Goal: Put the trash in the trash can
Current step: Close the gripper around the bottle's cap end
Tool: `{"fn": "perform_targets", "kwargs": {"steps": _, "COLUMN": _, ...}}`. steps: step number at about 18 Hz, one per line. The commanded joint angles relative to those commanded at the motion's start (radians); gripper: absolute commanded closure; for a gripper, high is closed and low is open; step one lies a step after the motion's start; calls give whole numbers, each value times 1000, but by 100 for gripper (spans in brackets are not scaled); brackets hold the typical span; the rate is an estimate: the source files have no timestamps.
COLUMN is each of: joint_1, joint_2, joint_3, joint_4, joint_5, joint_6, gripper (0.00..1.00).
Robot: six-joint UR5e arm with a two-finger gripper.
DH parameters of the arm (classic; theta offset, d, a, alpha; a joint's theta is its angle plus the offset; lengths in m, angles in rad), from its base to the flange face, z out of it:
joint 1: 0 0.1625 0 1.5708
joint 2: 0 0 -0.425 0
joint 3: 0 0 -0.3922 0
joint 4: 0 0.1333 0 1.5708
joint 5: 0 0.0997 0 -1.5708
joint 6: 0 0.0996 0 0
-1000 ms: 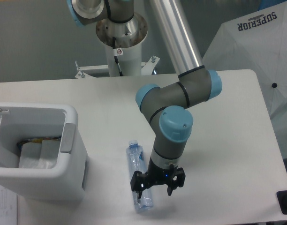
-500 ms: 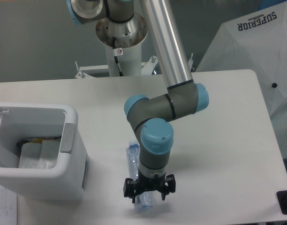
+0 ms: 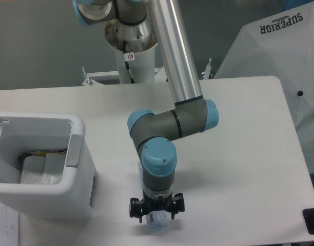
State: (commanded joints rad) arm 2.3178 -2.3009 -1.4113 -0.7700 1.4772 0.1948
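Observation:
The trash I can see is a small clear bluish bottle [image 3: 158, 223] lying on the white table near its front edge. Most of it is hidden under my wrist; only its lower end shows. My gripper [image 3: 156, 209] hangs directly above it, open, with one black finger [image 3: 134, 209] to the bottle's left and the other to its right. Whether the fingers touch the bottle cannot be told. The trash can [image 3: 77, 134], a white boxy bin with a grey tab [image 3: 73, 151], stands at the left, well apart from the gripper. Pale sheet-like scraps lie inside it.
My arm's elbow [image 3: 170, 125] reaches over the table's middle, and the robot pedestal [image 3: 132, 56] stands at the back. A white cover printed SUPERIOR [image 3: 280, 48] sits beyond the right edge. A black object [image 3: 312, 221] is at the bottom right, and a paper [image 3: 3, 225] at the bottom left.
The arm has swung left, carrying the gripper from the bottle's right side to directly over it. The bottle and the bin have not moved.

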Motion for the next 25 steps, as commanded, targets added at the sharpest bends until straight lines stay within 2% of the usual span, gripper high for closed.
{"fn": "perform_targets", "kwargs": {"steps": 14, "joint_1": -12, "joint_2": -37, "joint_3": 15, "joint_4": -2, "joint_5": 66, "joint_6": 9, "gripper": 1}}
{"fn": "perform_targets", "kwargs": {"steps": 18, "joint_1": -14, "joint_2": -35, "joint_3": 15, "joint_4": -2, "joint_5": 66, "joint_6": 9, "gripper": 6}}
{"fn": "perform_targets", "kwargs": {"steps": 22, "joint_1": -15, "joint_2": -34, "joint_3": 15, "joint_4": -3, "joint_5": 67, "joint_6": 8, "gripper": 19}}
{"fn": "perform_targets", "kwargs": {"steps": 25, "joint_1": -15, "joint_2": -35, "joint_3": 14, "joint_4": -3, "joint_5": 68, "joint_6": 9, "gripper": 19}}
